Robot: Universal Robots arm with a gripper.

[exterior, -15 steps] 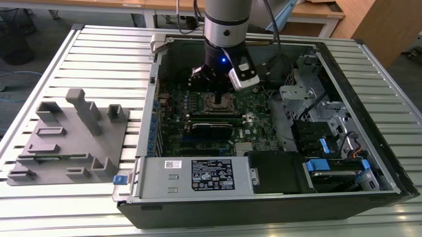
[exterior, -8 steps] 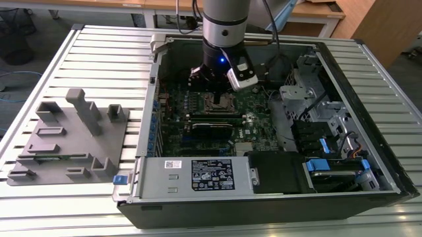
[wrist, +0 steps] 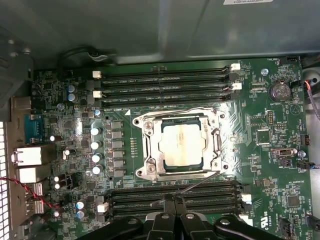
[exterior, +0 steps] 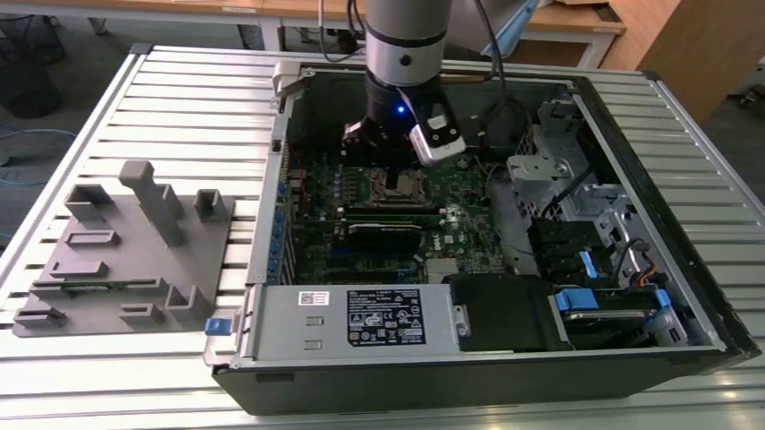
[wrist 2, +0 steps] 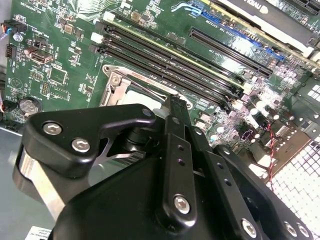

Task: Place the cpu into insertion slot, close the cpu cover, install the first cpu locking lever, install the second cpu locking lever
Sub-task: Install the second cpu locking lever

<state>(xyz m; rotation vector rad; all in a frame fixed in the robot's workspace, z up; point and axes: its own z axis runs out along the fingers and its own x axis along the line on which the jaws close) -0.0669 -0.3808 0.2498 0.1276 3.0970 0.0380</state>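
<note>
In the first wrist view the cpu (wrist: 182,145) lies in the insertion slot (wrist: 181,172) on the green board, its pale metal top showing through the cutout of the cpu cover (wrist: 151,146), which lies flat over it. One thin locking lever (wrist: 175,111) runs along the socket's far side. A second lever (wrist: 200,182) slants off the near side towards my gripper (wrist: 173,199), whose fingertips are shut together at its end. The second wrist view has the fingertips (wrist 2: 174,102) at the socket's edge (wrist 2: 116,82). In the exterior view the gripper (exterior: 385,170) hangs over the socket (exterior: 391,190).
Long black memory slots (wrist: 165,80) flank the socket on both sides (wrist: 175,192). The open computer case (exterior: 669,215) has a drive cage (exterior: 562,170) at the exterior view's right and a power supply (exterior: 358,318) in front. A grey fixture block (exterior: 125,251) stands on the slatted table.
</note>
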